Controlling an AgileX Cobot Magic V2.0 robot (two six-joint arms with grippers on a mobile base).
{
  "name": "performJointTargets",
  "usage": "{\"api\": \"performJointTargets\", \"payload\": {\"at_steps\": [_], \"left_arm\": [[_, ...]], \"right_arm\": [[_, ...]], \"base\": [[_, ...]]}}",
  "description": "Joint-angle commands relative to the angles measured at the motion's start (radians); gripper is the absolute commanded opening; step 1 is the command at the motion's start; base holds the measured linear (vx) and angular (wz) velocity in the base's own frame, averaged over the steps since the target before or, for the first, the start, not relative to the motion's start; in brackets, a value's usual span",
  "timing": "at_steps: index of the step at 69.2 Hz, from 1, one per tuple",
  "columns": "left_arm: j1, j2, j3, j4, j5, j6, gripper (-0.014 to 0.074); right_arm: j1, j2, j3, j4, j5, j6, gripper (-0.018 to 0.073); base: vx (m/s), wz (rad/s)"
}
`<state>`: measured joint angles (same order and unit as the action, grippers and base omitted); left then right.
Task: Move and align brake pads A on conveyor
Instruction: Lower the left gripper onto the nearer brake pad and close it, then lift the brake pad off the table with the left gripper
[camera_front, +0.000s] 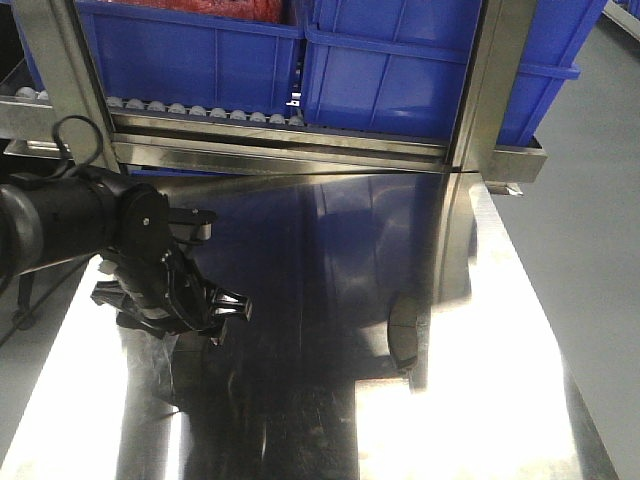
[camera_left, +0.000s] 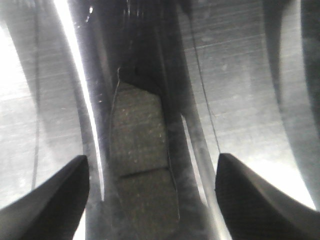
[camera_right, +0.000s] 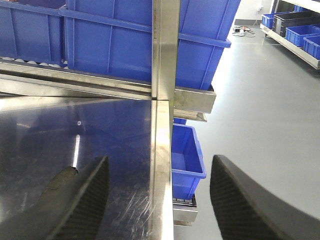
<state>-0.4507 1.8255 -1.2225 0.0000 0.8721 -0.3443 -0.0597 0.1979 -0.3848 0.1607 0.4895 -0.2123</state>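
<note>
This is a factory or parts-handling workshop floor. Rows of blue plastic bins (camera_front: 200, 60) sit on a steel roller rack (camera_front: 200, 112) behind a polished stainless-steel counter (camera_front: 500, 400). A smooth grey industrial floor (camera_right: 265, 110) spreads around it, with a lower bin (camera_right: 187, 160) under the rack and a far rack (camera_right: 292, 48) carrying more bins. A brake pad (camera_left: 137, 150) lying on the counter points to automotive parts.
</note>
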Motion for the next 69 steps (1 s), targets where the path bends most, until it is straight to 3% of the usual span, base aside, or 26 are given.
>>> {"api": "performJointTargets", "payload": {"at_steps": [1,34,43,57,69], "left_arm": [[-0.004,-0.024,-0.030,-0.006,-0.002,-0.015,0.0513],[-0.003,0.064,-0.030,-0.009,-0.018,-0.042,0.0475],[-0.003,0.068,-0.030,-0.010,-0.045,-0.043,0.0356],[-0.004,0.064,-0.030,0.018,-0.046,-0.039,-0.0003],[-0.033,0.006,-0.030,0.094,-0.050,-0.043,-0.0007]], "right_arm": [[-0.005,0.009,-0.026,0.004,-0.076,-0.009,0.0434],[-0.005,0.009,-0.026,0.004,-0.076,-0.009,0.0434],[-0.005,0.009,-0.026,0.004,-0.076,-0.009,0.0434],[-0.005,0.009,-0.026,0.004,-0.076,-0.009,0.0434],[-0.005,0.009,-0.026,0.004,-0.074,-0.009,0.0434]], "base": [[0.00,0.00],[0.00,0.00],[0.00,0.00],[0.00,0.00],[0.00,0.00]]}}
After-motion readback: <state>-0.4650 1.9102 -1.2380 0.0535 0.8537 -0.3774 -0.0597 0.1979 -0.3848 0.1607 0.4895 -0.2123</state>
